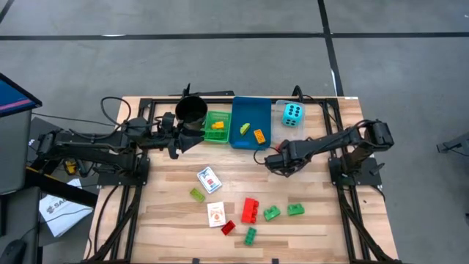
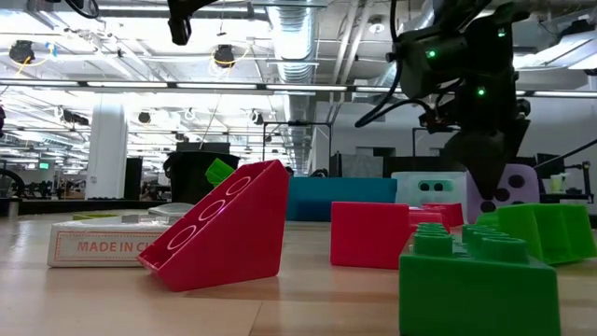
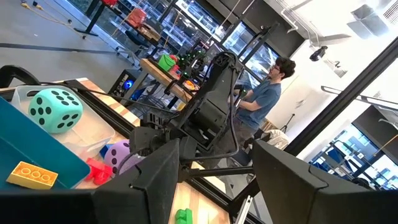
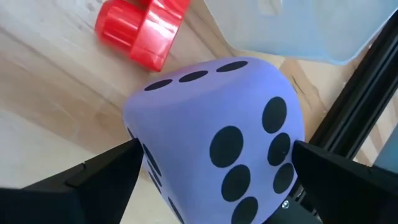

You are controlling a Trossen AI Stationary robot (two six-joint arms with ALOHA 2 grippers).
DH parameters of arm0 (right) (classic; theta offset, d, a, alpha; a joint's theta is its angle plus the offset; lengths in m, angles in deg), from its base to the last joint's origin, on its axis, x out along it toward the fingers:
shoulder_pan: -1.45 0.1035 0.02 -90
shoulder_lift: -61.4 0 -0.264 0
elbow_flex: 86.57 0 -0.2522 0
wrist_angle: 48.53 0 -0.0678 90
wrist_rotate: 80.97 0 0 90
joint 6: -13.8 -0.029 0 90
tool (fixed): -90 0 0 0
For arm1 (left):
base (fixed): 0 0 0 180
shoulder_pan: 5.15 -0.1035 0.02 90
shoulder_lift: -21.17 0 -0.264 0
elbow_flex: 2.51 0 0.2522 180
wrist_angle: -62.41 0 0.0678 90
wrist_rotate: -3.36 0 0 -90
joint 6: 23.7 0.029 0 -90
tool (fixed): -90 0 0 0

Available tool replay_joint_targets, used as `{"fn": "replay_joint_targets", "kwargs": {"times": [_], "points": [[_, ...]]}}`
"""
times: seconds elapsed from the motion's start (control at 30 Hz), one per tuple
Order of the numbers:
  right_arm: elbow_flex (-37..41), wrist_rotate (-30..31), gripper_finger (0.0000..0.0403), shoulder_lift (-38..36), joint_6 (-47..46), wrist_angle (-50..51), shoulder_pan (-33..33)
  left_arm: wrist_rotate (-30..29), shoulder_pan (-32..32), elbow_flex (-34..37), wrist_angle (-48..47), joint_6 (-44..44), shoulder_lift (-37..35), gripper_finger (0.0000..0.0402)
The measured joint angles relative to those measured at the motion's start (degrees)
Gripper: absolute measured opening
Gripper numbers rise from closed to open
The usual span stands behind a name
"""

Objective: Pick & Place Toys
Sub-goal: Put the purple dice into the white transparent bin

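A purple foam die (image 4: 211, 137) rests on the wood just in front of the clear tray (image 4: 323, 31), with a red brick (image 4: 140, 28) beside it. My right gripper (image 4: 217, 171) comes down over the die, open, one finger on each side of it. In the high view this gripper (image 1: 271, 159) covers the die. My left gripper (image 3: 217, 186) hangs level and open by the black cup (image 1: 192, 110), with nothing between its fingers. A cyan die (image 1: 292, 113) sits in the clear tray. My right gripper's fingers (image 4: 106, 174) slant down from above and flank two opposite sides of the purple die (image 4: 140, 155). Whether they touch it, I cannot tell. The die sits on the table.
The green tray (image 1: 207, 117) and the blue tray (image 1: 250, 103) hold a few bricks at the table's far side. Red bricks (image 1: 250, 210), green bricks (image 1: 272, 213) and two white card packs (image 1: 209, 179) lie scattered near the front. A person stands beyond the table (image 3: 267, 93).
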Motion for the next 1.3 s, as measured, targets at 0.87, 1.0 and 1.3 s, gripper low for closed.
{"fn": "replay_joint_targets", "kwargs": {"times": [0.87,1.0,1.3], "points": [[-6.41,-3.63,0.0299,0.21,-11.34,8.17,-0.41,0.13,0.22,0.0,0.0,0.0,-0.02,0.0197],[-9.65,-2.23,0.0289,0.22,-13.03,10.52,-0.63,-0.01,0.22,0.0,0.0,0.0,-0.02,0.0197],[-20.5,4.87,0.0187,0.08,-12.61,18.64,0.14,-0.02,0.22,0.0,0.0,0.0,-0.02,0.0197]]}}
